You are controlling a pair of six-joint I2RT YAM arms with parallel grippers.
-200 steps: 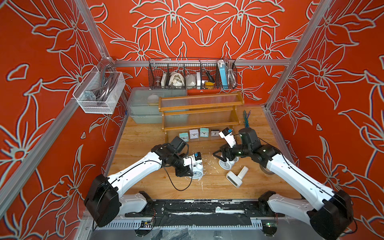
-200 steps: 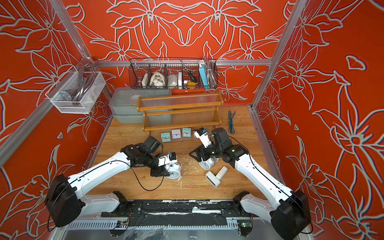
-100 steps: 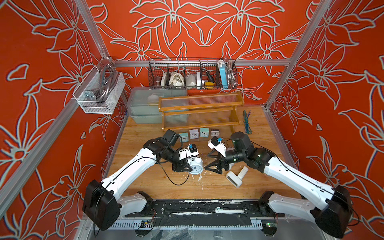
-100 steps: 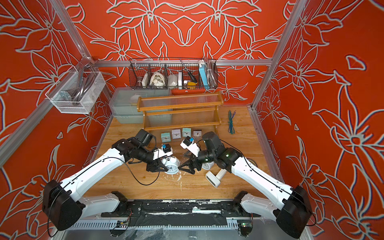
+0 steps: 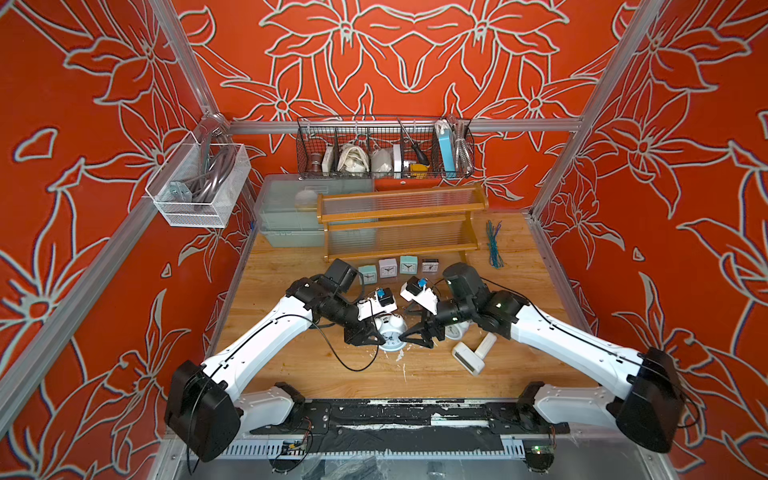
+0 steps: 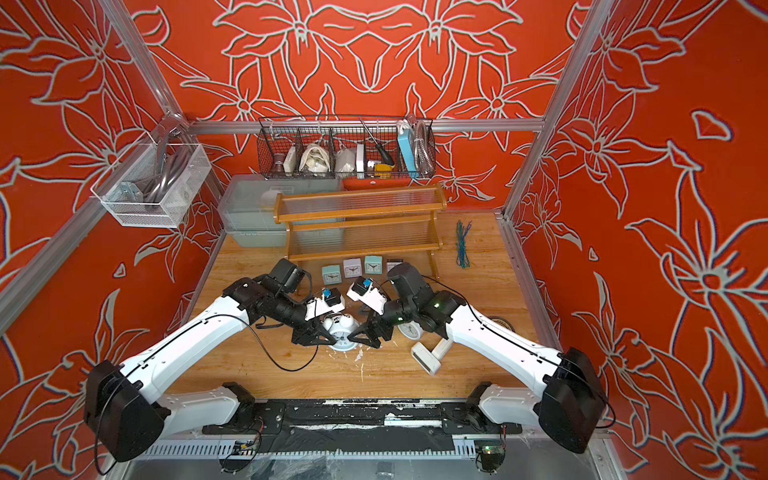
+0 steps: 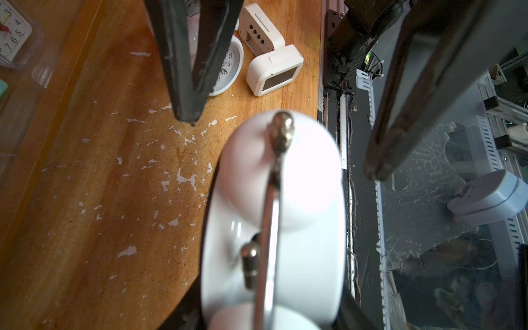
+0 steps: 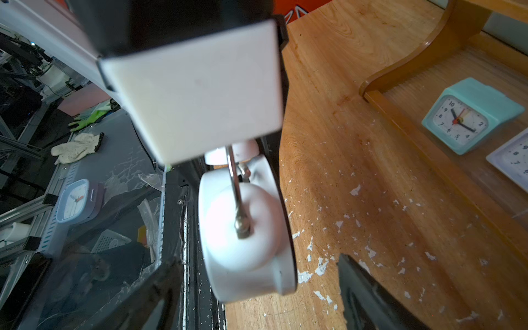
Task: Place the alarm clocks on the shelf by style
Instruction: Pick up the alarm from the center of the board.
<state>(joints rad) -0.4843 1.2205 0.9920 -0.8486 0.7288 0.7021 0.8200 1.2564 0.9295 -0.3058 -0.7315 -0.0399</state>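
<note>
- The right arm has come in to the left one since a second ago. The right gripper point(image 5: 417, 340) has swung off the second twin-bell clock point(image 5: 455, 330), and the left gripper point(image 5: 374, 338) has only lifted its own twin-bell clock point(image 5: 392, 332) a little.
- I read the left gripper as narrow and clamped on the clock's body. The right gripper stands wide, its fingers point(image 7: 185, 71) either side of the bell end and not yet touching.
- My main worry is that the right gripper closes on a rounded bell or the thin handle. Either could slip, and the clock would drop to the counter point(image 5: 291, 357) if the left lets go early.
- The fingertips of the two grippers are very near, so a small misalignment could make them clash.
- Just behind the right gripper lie the second twin-bell clock and the two digital clocks point(image 5: 469, 357), which a low forearm could sweep.
- Beyond both grippers, four square clocks point(image 5: 387, 268) already sit on the lowest tier of the shelf point(image 5: 399, 252), and a careless placement could topple them.
</note>
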